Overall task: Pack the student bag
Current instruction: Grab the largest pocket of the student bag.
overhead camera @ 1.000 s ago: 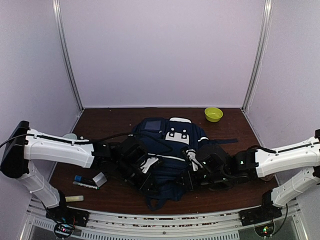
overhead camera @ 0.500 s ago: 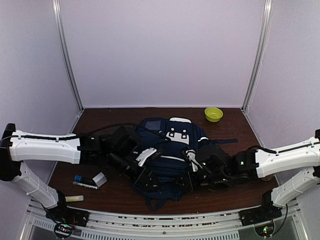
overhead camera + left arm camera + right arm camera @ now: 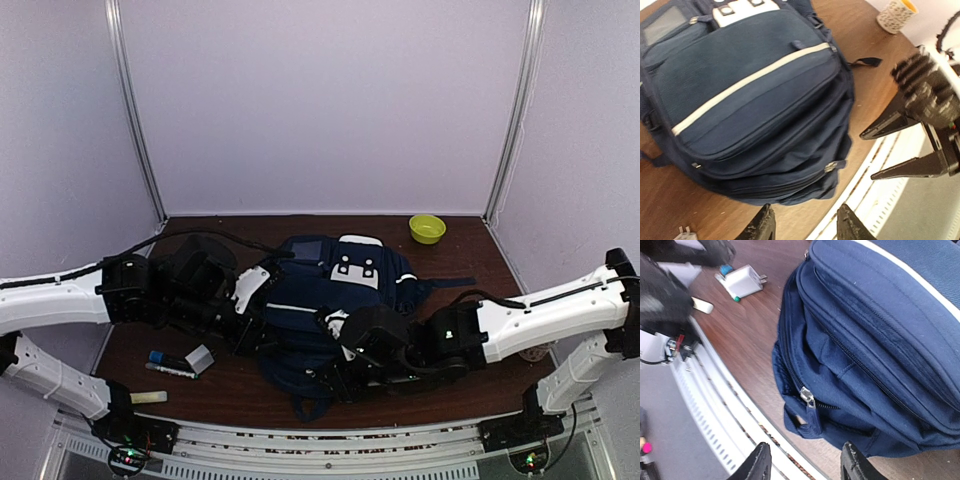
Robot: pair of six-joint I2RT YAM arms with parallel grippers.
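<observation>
While both arms lean in low over the table (image 3: pixel 200 235), we see the backpack (image 3: pixel 320 290) lying flat in the middle of it, front pocket up, between the two grippers. The left gripper (image 3: pixel 806 210) hangs just off the backpack's lower edge, its fingers apart and empty. The right gripper (image 3: pixel 805 446) is likewise spread around nothing, near a zipper pull (image 3: pixel 807 396). A green bowl (image 3: pixel 427 228) sits well apart at the back.

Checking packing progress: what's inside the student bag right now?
Nothing inside shows. The student bag lies on the table with every visible compartment looking zipped, so fabric covers any contents. A white charger lies outside it on the table.
</observation>
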